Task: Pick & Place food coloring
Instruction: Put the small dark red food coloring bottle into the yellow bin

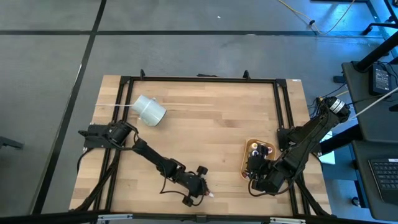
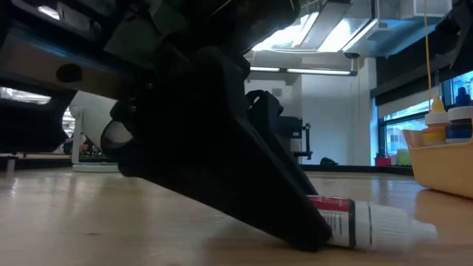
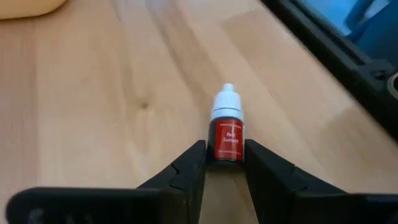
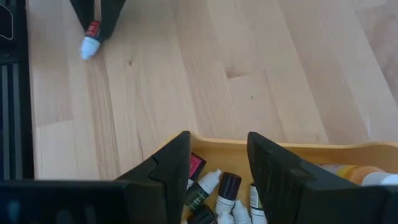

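Overhead, table-level, two close wrist views.

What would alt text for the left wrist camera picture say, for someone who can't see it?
The left gripper has its two dark fingers on either side of a small red food coloring bottle with a white cap, lying on the pale wooden table. A black frame rail crosses one corner, and a tan edge shows in another.

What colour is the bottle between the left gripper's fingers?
Red bottle, white cap, seen best in the left wrist view.
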You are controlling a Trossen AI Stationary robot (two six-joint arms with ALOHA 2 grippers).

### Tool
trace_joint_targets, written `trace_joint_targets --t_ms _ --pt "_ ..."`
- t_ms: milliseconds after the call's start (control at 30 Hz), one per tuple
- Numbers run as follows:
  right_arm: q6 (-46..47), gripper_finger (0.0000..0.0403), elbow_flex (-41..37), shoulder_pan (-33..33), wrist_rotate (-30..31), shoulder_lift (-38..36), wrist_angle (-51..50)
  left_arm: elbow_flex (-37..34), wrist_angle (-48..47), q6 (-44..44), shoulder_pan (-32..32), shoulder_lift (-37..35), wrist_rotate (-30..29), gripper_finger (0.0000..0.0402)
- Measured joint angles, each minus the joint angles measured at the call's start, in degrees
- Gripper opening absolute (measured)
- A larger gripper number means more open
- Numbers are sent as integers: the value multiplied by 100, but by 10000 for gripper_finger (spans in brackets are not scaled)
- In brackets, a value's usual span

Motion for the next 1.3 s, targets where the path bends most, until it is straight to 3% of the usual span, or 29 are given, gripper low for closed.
trace_joint_targets --t_ms 300,533,900,1067,1300 --pt "0 161 0 0 -3 2 2 -5 53 -2 1 -7 -108 76" --pt "-81 161 0 0 0 2 214 82 149 -42 40 -190 -772 78" --pt "-2292 162 0 -266 322 2 1396 408 68 -16 620 -819 -1161 83" --pt "-2741 178 4 -525 644 4 1582 582 72 292 900 -947 -1152 78" --pt "-3445 187 2 -710 638 4 1626 635 85 303 1157 -977 -1080 83"
